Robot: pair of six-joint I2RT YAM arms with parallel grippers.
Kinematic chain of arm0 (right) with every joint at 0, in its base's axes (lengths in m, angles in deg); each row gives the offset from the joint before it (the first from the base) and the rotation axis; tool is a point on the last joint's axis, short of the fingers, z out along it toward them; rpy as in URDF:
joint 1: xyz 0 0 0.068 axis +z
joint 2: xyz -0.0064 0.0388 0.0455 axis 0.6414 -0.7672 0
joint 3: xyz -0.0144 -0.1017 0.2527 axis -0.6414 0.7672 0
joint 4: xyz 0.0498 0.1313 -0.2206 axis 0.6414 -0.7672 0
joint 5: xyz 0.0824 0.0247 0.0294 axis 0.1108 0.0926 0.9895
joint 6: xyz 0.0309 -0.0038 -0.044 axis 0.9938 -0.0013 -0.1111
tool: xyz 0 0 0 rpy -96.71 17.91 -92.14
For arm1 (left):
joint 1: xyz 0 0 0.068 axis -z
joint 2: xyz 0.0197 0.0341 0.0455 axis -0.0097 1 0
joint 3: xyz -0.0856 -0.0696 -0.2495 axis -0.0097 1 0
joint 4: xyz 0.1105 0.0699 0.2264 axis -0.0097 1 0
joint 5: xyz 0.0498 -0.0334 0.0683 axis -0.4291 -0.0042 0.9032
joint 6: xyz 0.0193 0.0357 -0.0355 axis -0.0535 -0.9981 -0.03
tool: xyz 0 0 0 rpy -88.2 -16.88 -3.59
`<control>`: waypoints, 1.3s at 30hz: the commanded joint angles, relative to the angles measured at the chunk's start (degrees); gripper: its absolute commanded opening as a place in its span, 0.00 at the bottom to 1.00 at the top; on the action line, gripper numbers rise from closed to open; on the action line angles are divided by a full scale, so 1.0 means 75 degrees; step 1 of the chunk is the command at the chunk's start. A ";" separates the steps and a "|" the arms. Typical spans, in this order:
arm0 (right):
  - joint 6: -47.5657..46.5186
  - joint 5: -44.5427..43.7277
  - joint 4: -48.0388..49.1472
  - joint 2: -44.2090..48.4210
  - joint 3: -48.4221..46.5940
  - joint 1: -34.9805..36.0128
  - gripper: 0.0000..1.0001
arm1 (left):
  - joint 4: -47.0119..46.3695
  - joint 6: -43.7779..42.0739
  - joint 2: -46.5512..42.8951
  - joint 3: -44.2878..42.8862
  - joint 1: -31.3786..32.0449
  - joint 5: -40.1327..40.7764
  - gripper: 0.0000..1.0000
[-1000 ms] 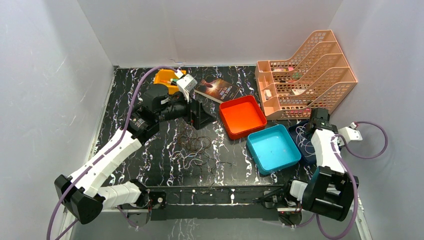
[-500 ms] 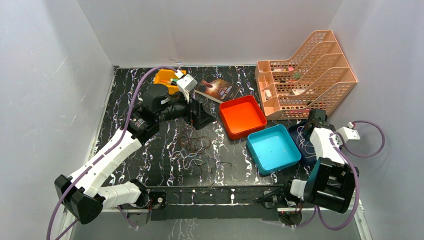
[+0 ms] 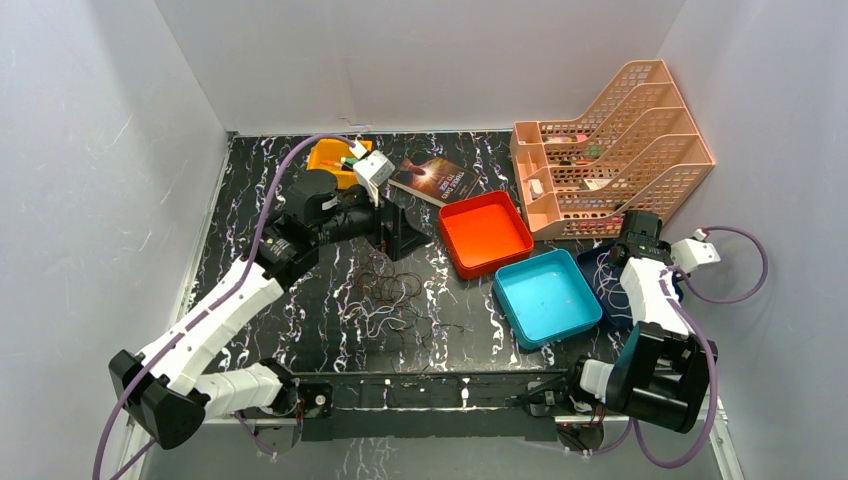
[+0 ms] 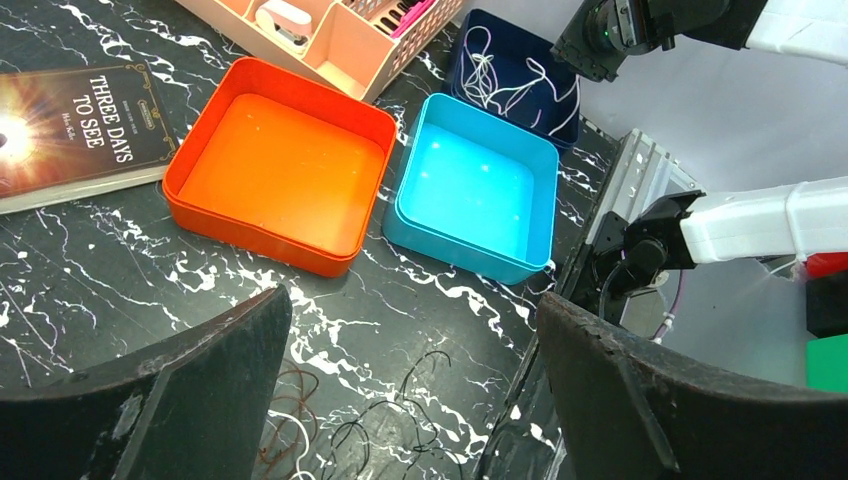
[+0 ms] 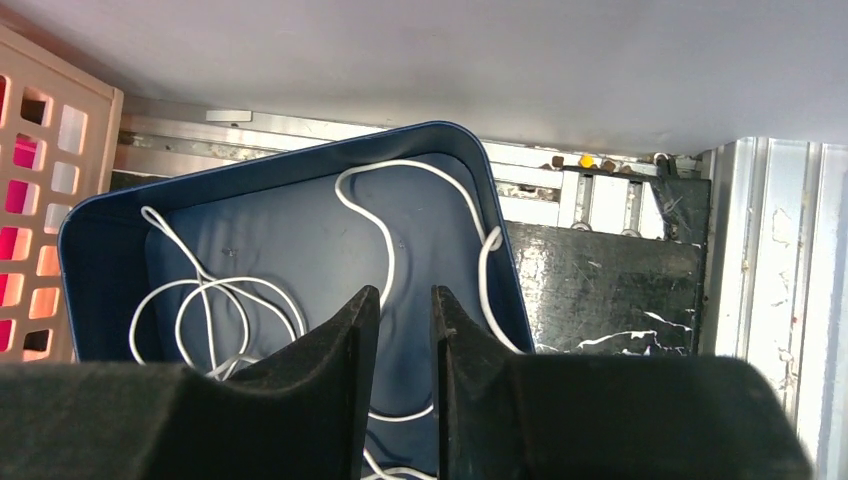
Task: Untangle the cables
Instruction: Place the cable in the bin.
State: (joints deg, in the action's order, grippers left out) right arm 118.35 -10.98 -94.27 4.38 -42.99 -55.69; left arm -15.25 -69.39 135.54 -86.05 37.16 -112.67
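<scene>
The cables (image 3: 390,300) lie as a loose tangle of thin brown, black and whitish cords on the black marbled table, between the two arms. My left gripper (image 3: 400,232) hangs just beyond the tangle, wide open and holding nothing. In the left wrist view the left gripper (image 4: 412,297) frames black loops (image 4: 400,430) and a brown cord (image 4: 290,420). A separate white cable (image 5: 389,255) lies coiled in the navy tray (image 5: 280,165). My right gripper (image 5: 404,292) hovers over that tray, its jaws a narrow gap apart with nothing between them. The right gripper (image 3: 635,240) sits at the far right.
An orange tray (image 3: 485,232) and a light blue tray (image 3: 546,297) stand right of the tangle, both bare inside. A book (image 3: 432,178) and a small orange bin (image 3: 330,158) lie at the back. A peach file rack (image 3: 610,150) fills the back right corner.
The right gripper's jaws have parted over the navy tray, and its wrist shifted slightly. The left arm has barely moved.
</scene>
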 commanded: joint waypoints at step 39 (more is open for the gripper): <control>-0.2392 0.8292 0.2699 0.2173 -0.2470 -0.0039 0.93 | 0.3344 0.0790 0.0410 -0.0169 0.0030 0.5342 0.98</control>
State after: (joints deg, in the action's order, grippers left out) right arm 103.67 44.89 -75.41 22.07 -55.36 -55.69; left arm 8.82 -61.85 141.59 -87.47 37.16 -77.41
